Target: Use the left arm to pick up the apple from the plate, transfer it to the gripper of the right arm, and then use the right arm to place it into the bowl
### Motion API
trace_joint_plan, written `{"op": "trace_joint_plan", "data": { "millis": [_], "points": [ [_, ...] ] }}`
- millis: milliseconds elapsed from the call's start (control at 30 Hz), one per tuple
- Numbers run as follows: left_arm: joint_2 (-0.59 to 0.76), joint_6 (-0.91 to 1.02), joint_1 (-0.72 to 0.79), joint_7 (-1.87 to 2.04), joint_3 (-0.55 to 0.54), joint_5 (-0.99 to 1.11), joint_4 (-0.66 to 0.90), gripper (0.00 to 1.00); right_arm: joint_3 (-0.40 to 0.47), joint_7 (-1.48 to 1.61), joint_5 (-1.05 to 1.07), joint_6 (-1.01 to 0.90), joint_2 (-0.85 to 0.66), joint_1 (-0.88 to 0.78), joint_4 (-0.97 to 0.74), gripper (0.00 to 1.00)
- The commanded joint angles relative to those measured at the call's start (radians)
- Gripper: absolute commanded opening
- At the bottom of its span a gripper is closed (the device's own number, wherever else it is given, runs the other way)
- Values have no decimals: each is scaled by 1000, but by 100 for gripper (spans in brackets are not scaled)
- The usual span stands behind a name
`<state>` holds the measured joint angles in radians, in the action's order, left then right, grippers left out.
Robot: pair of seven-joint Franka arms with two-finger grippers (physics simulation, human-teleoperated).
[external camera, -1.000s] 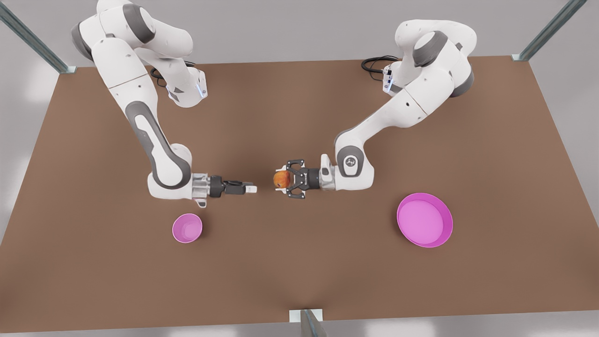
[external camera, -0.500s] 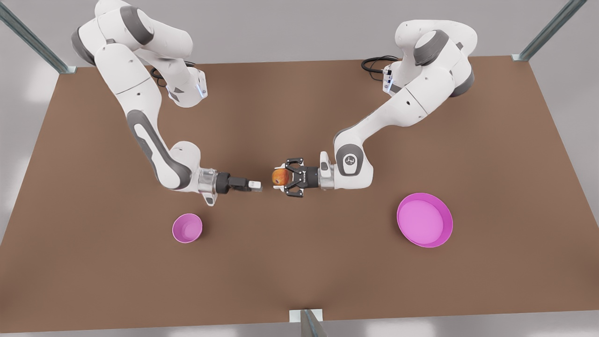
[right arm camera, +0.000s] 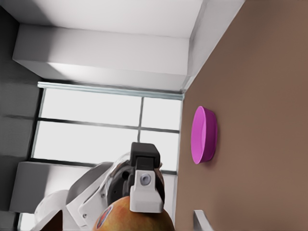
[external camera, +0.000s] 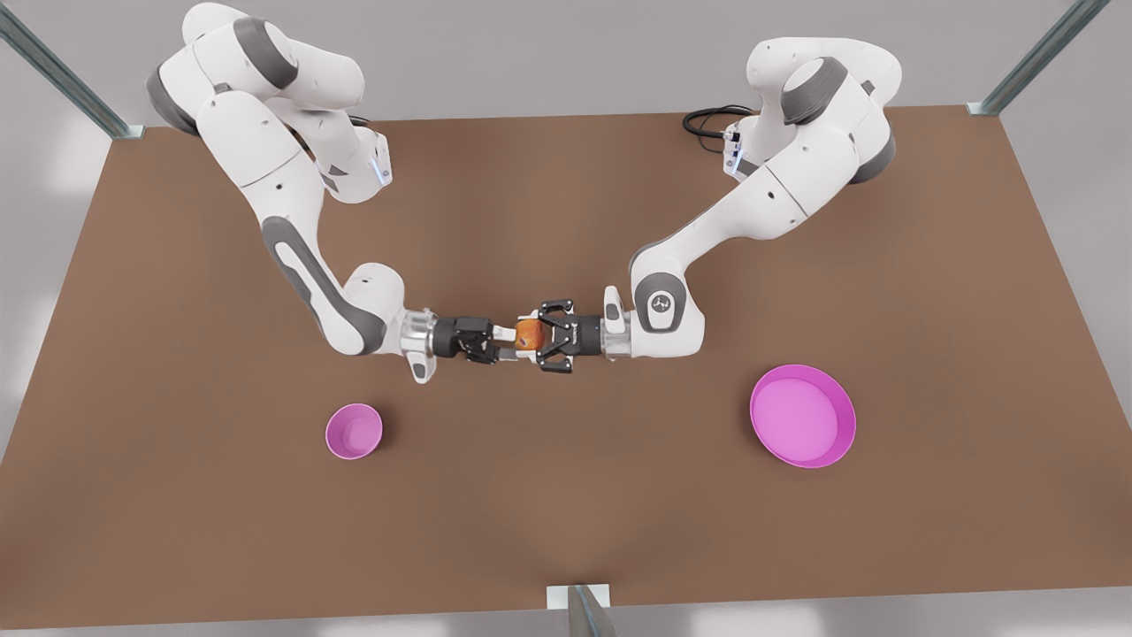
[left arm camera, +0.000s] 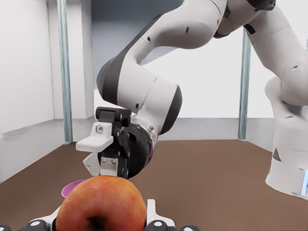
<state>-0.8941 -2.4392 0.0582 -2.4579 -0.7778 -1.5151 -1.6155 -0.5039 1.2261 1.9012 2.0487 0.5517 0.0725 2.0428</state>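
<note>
Since a second ago, right gripper (external camera: 508,343) reached the apple (external camera: 529,333).

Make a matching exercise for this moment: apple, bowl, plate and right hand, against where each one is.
1. apple
2. bowl
3. plate
4. right hand

A. on the table, front view's right
B. gripped by the left hand
C. on the table, front view's left
D. mid-table, open, meeting the apple

Pairs: 1-B, 2-C, 3-A, 4-D
</note>
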Motion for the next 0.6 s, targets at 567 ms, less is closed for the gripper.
{"op": "trace_joint_plan", "data": {
  "millis": [567],
  "points": [
    [0,3,8,-47,2,6,0,74,-67,435,68,13,28,-8,16,100]
  ]
}}
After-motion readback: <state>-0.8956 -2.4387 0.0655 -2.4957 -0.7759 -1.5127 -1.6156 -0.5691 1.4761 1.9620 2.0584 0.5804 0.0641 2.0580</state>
